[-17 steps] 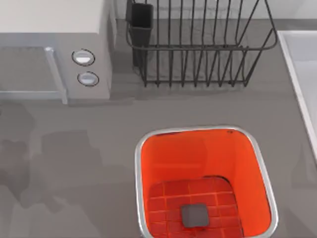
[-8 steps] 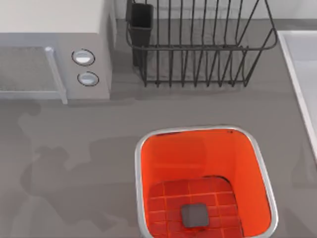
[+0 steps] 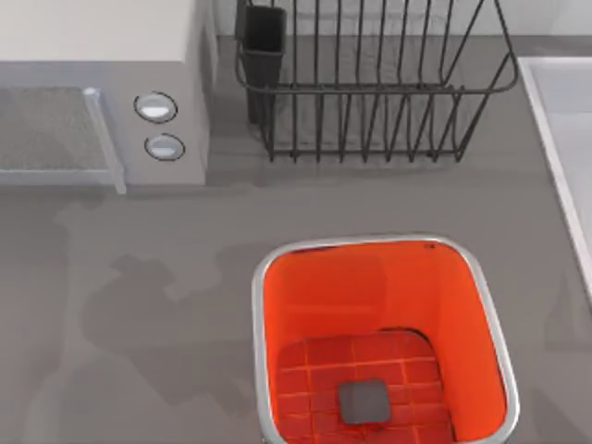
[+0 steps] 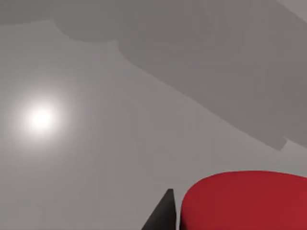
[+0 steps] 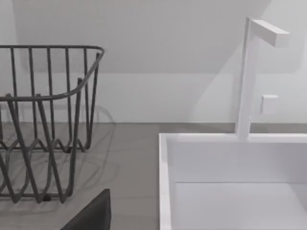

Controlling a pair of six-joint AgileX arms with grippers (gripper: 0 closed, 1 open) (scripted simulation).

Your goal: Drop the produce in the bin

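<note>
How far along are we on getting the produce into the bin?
Not dropped yet: the bin holds only its small grey square. In hand: the left wrist view shows a red rounded item, likely the produce, beside a dark fingertip above grey counter. Left: carry it over the bin and release.

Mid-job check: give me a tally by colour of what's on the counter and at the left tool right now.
Red: 1, a rounded red item beside the left tool's dark fingertip
Orange-red with silver rim: 1, the bin
Black: 1, the wire dish rack
Grey: 1, the microwave
White: 1, the sink with its tap
Total: 5
</note>
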